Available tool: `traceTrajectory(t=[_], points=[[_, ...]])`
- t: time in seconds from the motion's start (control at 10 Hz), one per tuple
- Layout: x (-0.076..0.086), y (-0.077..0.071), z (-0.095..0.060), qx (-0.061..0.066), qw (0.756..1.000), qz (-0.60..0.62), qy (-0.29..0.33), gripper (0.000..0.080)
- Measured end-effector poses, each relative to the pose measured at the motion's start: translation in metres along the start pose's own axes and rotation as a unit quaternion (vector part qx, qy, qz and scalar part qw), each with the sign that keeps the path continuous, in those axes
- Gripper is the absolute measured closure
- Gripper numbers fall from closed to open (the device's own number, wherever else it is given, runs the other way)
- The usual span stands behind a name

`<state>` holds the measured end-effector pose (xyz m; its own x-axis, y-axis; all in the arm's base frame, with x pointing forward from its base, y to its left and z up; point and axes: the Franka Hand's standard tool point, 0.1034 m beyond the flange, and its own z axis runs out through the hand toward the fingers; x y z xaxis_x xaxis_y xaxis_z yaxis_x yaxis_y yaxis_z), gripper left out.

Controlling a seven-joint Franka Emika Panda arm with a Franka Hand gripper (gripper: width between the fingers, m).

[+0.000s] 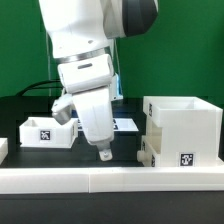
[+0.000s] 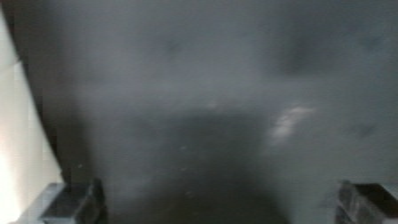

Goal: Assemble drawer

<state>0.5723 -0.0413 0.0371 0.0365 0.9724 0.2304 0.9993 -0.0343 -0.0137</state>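
A large white drawer box (image 1: 181, 129) with marker tags stands at the exterior view's right. A smaller white drawer part (image 1: 47, 131) with a tag lies at the left. My gripper (image 1: 104, 153) hangs low over the dark table between them, touching neither. In the wrist view the gripper (image 2: 221, 205) is open and empty: its fingertips (image 2: 71, 203) stand wide apart over bare dark table. A pale edge (image 2: 9, 100) shows along one side of that view; I cannot tell which part it belongs to.
The marker board (image 1: 127, 124) lies flat on the table behind the gripper. A white ledge (image 1: 100, 178) runs along the table's front edge. A green wall is behind.
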Motion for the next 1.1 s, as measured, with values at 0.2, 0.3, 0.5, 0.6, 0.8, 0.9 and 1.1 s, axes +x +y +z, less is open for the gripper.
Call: traceTrajectory(t=[0.2, 0.3, 0.5, 0.6, 0.8, 0.9, 1.1], points=[[-0.015, -0.016, -0.015, 0.0, 1.0, 0.012, -0.009, 0.015], [-0.021, -0.022, -0.017, 0.006, 1.0, 0.019, -0.009, 0.015], [-0.023, -0.025, -0.015, 0.015, 1.0, 0.026, -0.006, 0.015], [-0.022, -0.025, -0.015, 0.015, 0.998, 0.061, -0.006, 0.015], [-0.022, -0.025, -0.015, 0.015, 0.993, 0.116, -0.006, 0.015], [-0.021, -0.025, -0.014, 0.015, 0.987, 0.161, -0.006, 0.015], [-0.026, -0.027, -0.016, 0.006, 0.973, 0.232, -0.002, 0.015]])
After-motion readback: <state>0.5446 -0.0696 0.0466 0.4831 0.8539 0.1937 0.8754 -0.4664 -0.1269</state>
